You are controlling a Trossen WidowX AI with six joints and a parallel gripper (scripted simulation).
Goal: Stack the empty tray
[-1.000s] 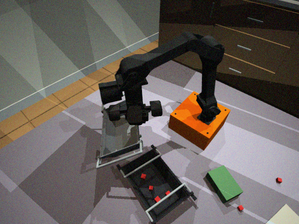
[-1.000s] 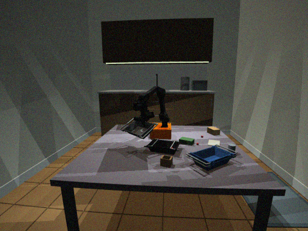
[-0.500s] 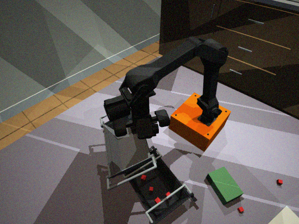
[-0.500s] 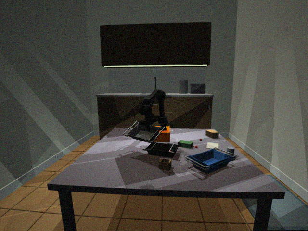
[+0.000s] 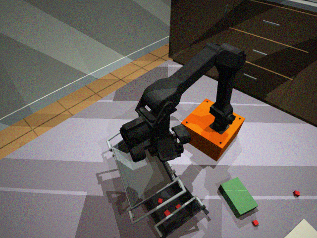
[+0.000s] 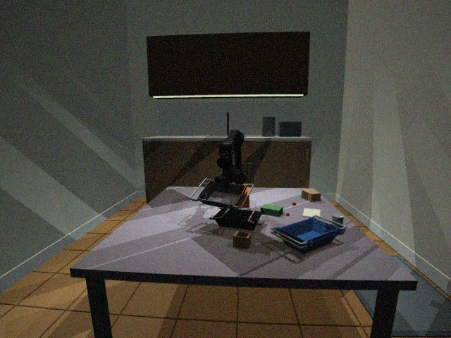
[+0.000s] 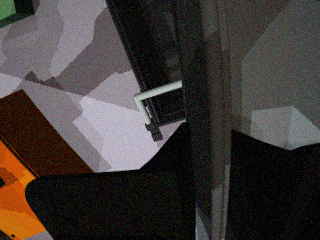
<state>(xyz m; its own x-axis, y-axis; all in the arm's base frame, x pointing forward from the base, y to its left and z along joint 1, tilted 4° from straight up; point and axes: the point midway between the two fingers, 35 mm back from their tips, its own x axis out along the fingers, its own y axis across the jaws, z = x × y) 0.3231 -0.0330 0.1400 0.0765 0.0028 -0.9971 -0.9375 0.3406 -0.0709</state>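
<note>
My gripper (image 5: 165, 160) (image 6: 227, 188) (image 7: 195, 129) is shut on one long wall of the empty tray (image 5: 122, 176) (image 6: 206, 192) (image 7: 197, 60). That tray hangs tilted, its own wire bars swung out, and overlaps part of the loaded tray in the top view. The black loaded tray (image 5: 179, 224) (image 6: 232, 220) stands on the table with red blocks (image 5: 160, 200) (image 5: 167, 212) inside. Its near wire bar (image 5: 176, 212) lies in across the top. Its other bar (image 7: 160, 90) also reaches in across, in the wrist view; the held tray hides part of it. Whether the trays touch, I cannot tell.
The orange base box (image 5: 202, 123) is beside the held tray. A green block (image 5: 237, 196) (image 6: 271, 209) lies right of the loaded tray. A small brown box (image 6: 242, 239) stands before it. A blue tray (image 6: 302, 245) stands farther right, and loose red blocks (image 5: 296, 193) (image 5: 255, 222) lie nearby.
</note>
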